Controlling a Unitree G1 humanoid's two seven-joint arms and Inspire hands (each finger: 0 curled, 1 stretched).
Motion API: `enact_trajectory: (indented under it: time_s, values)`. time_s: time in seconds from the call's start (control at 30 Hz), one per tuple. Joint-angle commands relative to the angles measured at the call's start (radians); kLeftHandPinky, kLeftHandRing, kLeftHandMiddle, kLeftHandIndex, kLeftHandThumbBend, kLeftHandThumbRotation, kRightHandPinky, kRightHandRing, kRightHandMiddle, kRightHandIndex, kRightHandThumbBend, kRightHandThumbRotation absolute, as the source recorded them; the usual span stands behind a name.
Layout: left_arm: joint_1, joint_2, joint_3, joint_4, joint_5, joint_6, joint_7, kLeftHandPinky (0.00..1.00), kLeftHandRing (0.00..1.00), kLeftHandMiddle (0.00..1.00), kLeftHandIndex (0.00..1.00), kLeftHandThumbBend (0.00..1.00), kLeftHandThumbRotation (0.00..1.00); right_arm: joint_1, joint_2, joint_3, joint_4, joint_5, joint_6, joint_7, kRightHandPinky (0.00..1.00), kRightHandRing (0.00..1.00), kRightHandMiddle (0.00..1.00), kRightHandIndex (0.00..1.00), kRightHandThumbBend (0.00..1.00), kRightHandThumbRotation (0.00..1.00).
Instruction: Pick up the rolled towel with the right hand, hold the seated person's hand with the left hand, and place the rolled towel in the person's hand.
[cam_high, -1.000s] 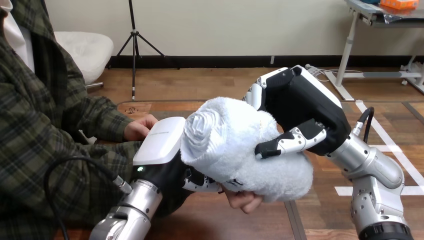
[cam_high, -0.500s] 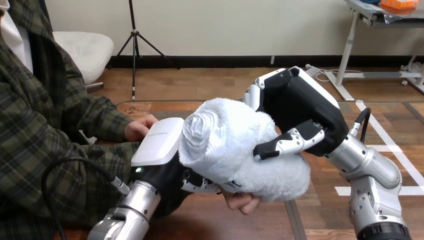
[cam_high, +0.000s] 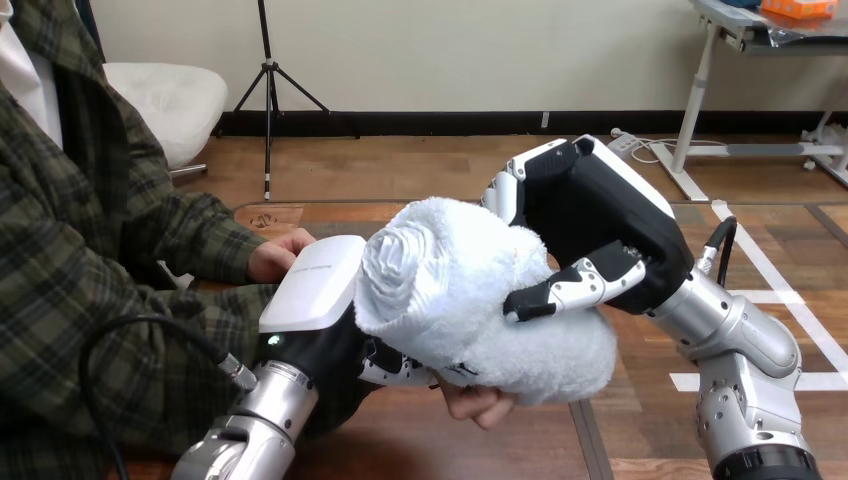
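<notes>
There is one rolled towel (cam_high: 455, 285), white and fluffy, held up above the tabletop (cam_high: 420, 445) near the middle of the view. Its spiral end faces left and towards the camera.

Two robot hands are at work. The right hand (cam_high: 600, 215) comes in from the right and is clamped on the rolled towel. Its thumb (cam_high: 560, 290) presses across the near side of the roll, and its fingers (cam_high: 505, 190) wrap over the far side at the top. The left hand (cam_high: 310, 285) rises from the lower left with its white back shell turned up, touching the left end of the towel. Its front part reaches in beneath the roll, where the towel hides it, so it cannot be told whether this hand grips anything or stands apart.

Two hands of the person show. The person's near hand (cam_high: 480, 402) lies directly under the rolled towel, palm up, with its fingertips peeking out below the towel's lower edge. The towel's underside appears to touch it. The left hand sits just beside this hand on its wrist side, but contact between the two cannot be made out. The person's far hand (cam_high: 280, 255) rests beyond the left hand's white shell, close to its upper edge, and holds nothing.
</notes>
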Motion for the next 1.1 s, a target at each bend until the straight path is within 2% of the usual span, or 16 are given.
enact_trajectory:
  time_s: [0.0,0.13,0.17,0.27,0.33,0.43,0.5,0.53,0.8,1.07]
  values:
    - [-0.021,0.008,0.009,-0.018,-0.003,-0.024,0.02,0.43,0.47,0.52,0.53,0.96,0.02,-0.033,0.007,0.011,-0.03,0.003,0.012,-0.001,0.14,0.2,0.25,0.27,0.75,0.0]
    - [-0.017,0.015,0.009,-0.001,0.0,-0.033,0.036,0.46,0.5,0.56,0.59,0.98,0.08,-0.029,0.0,0.013,-0.032,-0.002,0.031,-0.004,0.15,0.21,0.27,0.3,0.77,0.0]
    - [-0.015,0.02,0.008,0.003,0.008,-0.034,0.042,0.47,0.51,0.57,0.61,0.98,0.09,-0.029,-0.006,0.015,-0.033,0.003,0.057,0.001,0.16,0.22,0.28,0.31,0.78,0.0]
    - [-0.006,0.031,0.004,0.004,0.031,-0.029,0.054,0.52,0.57,0.64,0.68,0.99,0.18,-0.026,-0.019,0.018,-0.036,0.003,0.097,0.006,0.22,0.29,0.35,0.4,0.82,0.03]
    - [0.0,0.036,0.002,0.0,0.044,-0.02,0.058,0.56,0.62,0.68,0.73,1.0,0.23,-0.023,-0.026,0.019,-0.038,-0.006,0.105,0.003,0.3,0.37,0.42,0.46,0.86,0.07]
    - [0.012,0.044,0.003,-0.011,0.066,-0.007,0.063,0.64,0.68,0.73,0.79,1.0,0.3,-0.014,-0.043,0.023,-0.046,-0.045,0.071,-0.015,0.41,0.48,0.53,0.55,0.91,0.14]
    - [0.023,0.047,0.007,-0.021,0.075,-0.003,0.067,0.7,0.72,0.76,0.82,1.0,0.34,-0.007,-0.053,0.024,-0.056,-0.055,0.071,-0.02,0.48,0.56,0.6,0.61,0.94,0.19]
    - [0.026,0.048,0.008,-0.024,0.077,-0.003,0.067,0.75,0.76,0.79,0.85,1.0,0.37,-0.005,-0.055,0.024,-0.06,-0.058,0.073,-0.021,0.55,0.62,0.66,0.67,0.96,0.22]
    - [0.066,0.065,0.033,-0.067,0.078,-0.005,0.075,0.88,0.88,0.89,0.93,1.0,0.45,0.025,-0.071,0.025,-0.112,-0.093,0.047,-0.064,0.8,0.84,0.84,0.84,1.0,0.35]
    - [0.111,0.086,0.064,-0.112,0.096,-0.005,0.096,0.91,0.92,0.93,0.97,1.0,0.49,0.06,-0.086,0.025,-0.175,-0.122,0.035,-0.133,0.91,0.93,0.9,0.91,1.0,0.41]
